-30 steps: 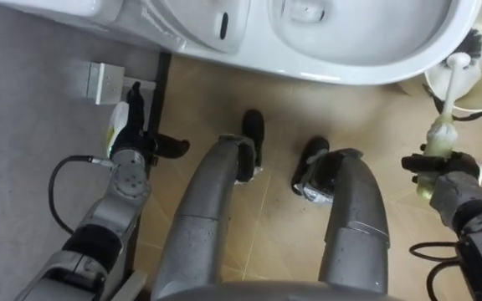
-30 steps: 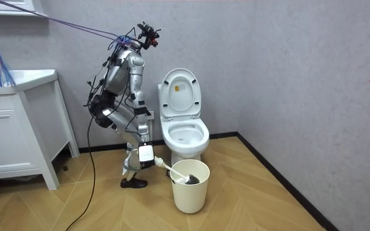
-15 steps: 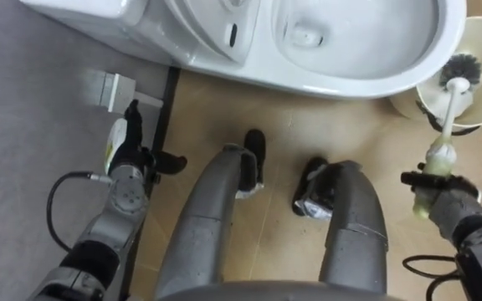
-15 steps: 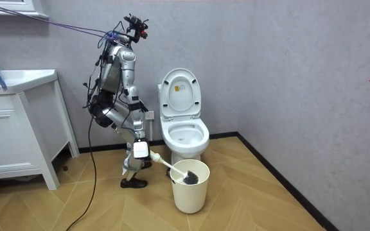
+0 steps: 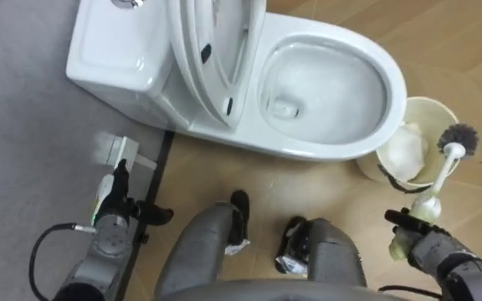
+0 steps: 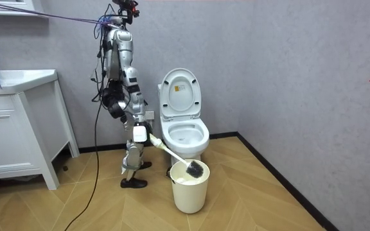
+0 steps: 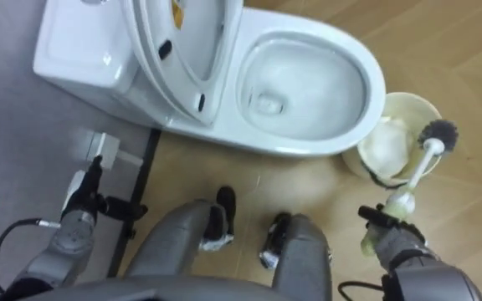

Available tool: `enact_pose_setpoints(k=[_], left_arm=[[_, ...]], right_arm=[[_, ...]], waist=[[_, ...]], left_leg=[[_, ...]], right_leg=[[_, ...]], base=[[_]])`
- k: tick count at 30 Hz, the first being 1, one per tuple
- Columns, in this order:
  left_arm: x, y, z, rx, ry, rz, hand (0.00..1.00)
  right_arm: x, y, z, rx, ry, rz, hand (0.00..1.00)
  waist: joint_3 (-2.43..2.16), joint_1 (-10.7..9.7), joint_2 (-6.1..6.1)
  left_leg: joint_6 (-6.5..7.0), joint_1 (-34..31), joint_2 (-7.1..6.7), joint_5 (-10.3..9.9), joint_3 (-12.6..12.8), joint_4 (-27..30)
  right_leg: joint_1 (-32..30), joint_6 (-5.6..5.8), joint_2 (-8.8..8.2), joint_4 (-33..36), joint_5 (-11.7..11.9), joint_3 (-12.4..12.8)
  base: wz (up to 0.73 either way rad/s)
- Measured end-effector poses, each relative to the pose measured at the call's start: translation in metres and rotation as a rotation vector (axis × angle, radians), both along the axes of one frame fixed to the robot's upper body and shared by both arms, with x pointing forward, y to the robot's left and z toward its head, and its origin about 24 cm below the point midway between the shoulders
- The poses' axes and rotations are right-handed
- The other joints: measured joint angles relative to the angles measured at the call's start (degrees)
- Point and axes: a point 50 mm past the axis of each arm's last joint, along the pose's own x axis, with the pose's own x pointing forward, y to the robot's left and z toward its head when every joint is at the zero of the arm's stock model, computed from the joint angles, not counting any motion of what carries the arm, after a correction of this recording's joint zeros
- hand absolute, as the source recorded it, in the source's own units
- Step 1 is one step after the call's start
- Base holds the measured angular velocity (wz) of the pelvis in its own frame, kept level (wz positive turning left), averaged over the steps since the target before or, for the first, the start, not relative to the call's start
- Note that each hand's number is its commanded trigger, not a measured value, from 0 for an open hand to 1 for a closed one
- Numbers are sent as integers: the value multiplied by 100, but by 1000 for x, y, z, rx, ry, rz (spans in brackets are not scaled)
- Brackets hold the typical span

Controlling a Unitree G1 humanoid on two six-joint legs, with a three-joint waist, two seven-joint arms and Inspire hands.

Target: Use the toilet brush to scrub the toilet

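Holding brush (image 5: 443,172), head at bucket (image 5: 431,101) rim.

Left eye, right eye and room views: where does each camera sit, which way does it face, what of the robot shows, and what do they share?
Left eye view: on the robot's head, facing down at toilet, pail and floor; legs, open left hand, right hand curled round the brush.
Right eye view: beside it, same downward look, same body parts.
Room view: across the room, facing the wall; whole robot beside the toilet.
Shared: all show the brush head at the pail's rim.
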Motion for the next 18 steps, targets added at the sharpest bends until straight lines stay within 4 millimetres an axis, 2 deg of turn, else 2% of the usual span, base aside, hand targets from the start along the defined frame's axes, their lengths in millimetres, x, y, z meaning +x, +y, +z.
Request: enact_pose_setpoints(k=[1,3,5,7,10,13,16,17,18], left_arm=[[-7,2,-2,-4,11,17,0],[-17,4,-4,-11,27,36,0],[-24,5,-6,-8,40,40,0],[-35,7,-7,13,60,33,0],[-43,5,-2,51,52,-23,0],[-39,4,8,112,-1,-86,0],[-33,2,16,168,-39,-144,0],[-34,2,16,179,-37,-148,0],[-35,4,17,209,-37,-161,0]], right_arm=[[-8,2,-3,1,11,-2,100],[-20,2,-6,3,39,-8,100],[-32,1,-8,0,67,-6,100],[-38,2,-9,5,81,-2,100],[-41,1,-9,-10,97,40,100],[-40,1,-9,-36,104,123,100],[-35,1,-8,-46,104,179,100],[-33,1,-8,-50,103,189,100],[-32,1,-7,-59,104,214,100]], waist=[[-9,-5,-11],[-21,-18,-33],[-34,-97,-50],[-63,-151,-102],[-58,-168,-154],[-55,-152,-220],[-76,-123,-236],[-60,-129,-263],[-92,-123,-253]], left_leg=[[-15,224,14,11,-50,-143],[-19,588,12,13,-62,-366],[-19,899,-17,9,-86,-559],[-25,1207,-36,1,-75,-755],[-39,1593,-68,-10,-70,-951],[-50,1951,-110,-17,-49,-1164],[-65,2221,-133,-29,-62,-1315],[-68,2266,-137,-30,-63,-1337],[-71,2315,-141,-32,-64,-1383]], right_leg=[[288,14,97,-286,89,0],[713,55,176,-667,176,-17],[1061,94,188,-979,233,-144],[1398,121,233,-1292,303,-156],[1858,153,298,-1631,378,-178],[2198,183,308,-1842,392,-143],[2472,207,326,-2032,406,-141],[2516,210,329,-2049,408,-136],[2569,213,338,-2103,410,-133]], base=[[0],[4],[9],[2],[0],[0],[0],[0],[0]])
